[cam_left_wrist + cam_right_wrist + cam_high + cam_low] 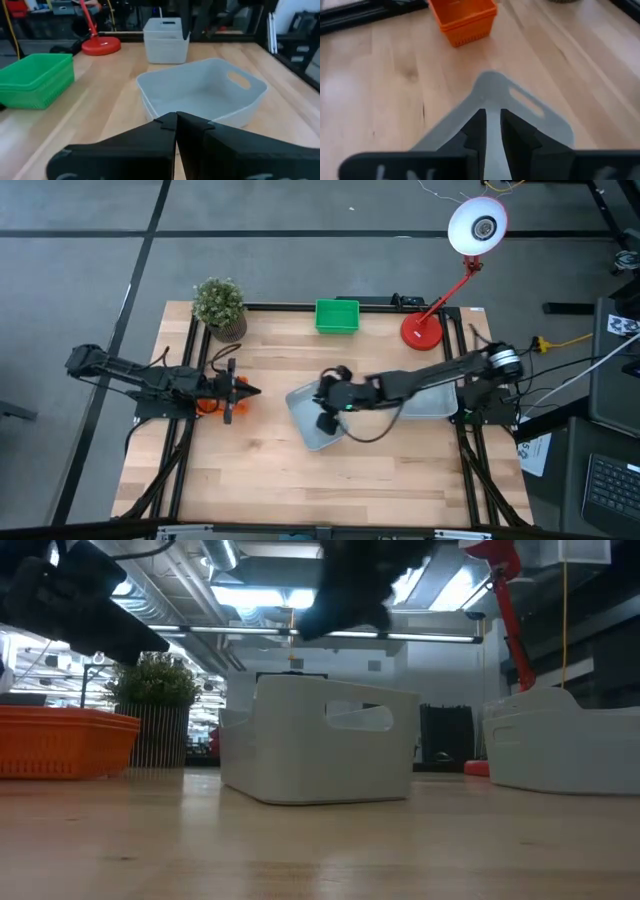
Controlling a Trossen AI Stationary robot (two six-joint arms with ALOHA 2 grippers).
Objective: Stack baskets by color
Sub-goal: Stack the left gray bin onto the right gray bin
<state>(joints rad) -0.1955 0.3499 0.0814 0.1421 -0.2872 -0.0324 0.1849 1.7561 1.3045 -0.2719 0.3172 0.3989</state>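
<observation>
Right gripper (490,131) empty above grey basket (318,420).
Jaws are over it mid-tabletop (270,480); bare wood ahead reaches the orange basket (462,17). Left gripper (243,391), jaws pressed together, sits over there.

The left arm lies stretched low along the table's left side, its left gripper (243,390) with fingers pressed together. The right arm reaches toward centre, right gripper (325,408) pointing down (fingers slightly parted).

Orange basket (208,406) mostly hidden under left arm, second grey basket (432,402) beneath right arm
</observation>
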